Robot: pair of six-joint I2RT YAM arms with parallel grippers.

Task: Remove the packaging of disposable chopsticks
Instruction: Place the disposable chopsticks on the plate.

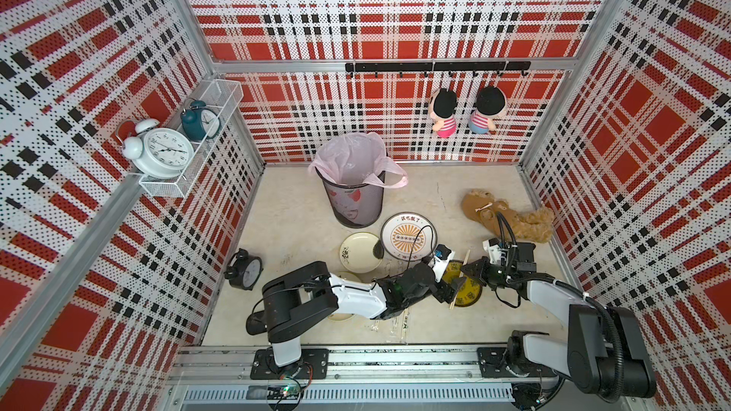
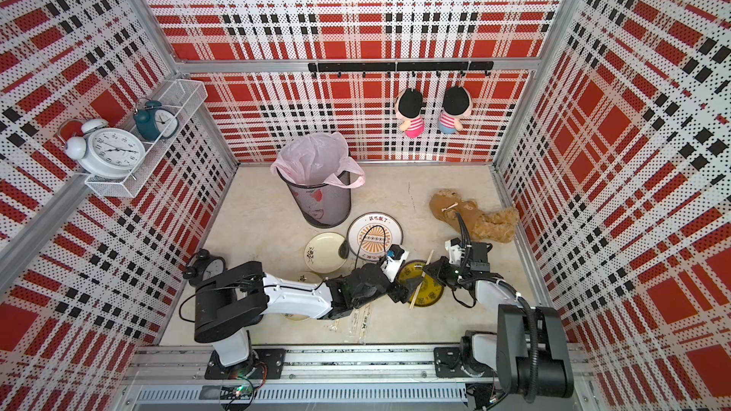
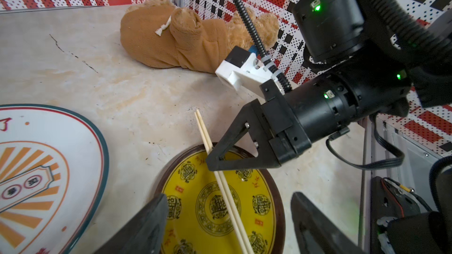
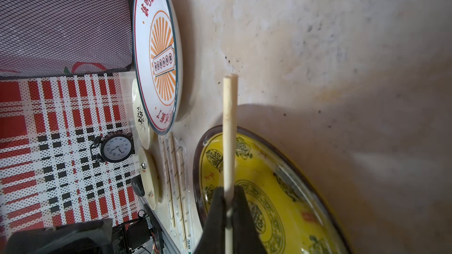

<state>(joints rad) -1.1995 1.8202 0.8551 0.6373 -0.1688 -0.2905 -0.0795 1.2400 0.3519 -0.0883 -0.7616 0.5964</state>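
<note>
A bare pair of disposable chopsticks slants over the yellow plate, and my right gripper is shut on it near its middle. Both top views show the pair above the plate. My left gripper stands open over the same plate. Its fingers flank the lower part of the pair without touching it. Several sleeves of packaging, still with chopsticks inside, lie flat on the table beside the plate. In a top view they are partly hidden under my left arm.
A black mesh bin with a pink liner stands at the back. A white plate with an orange sunburst and a cream plate lie left of the yellow one. A brown teddy bear lies far right, a black alarm clock left.
</note>
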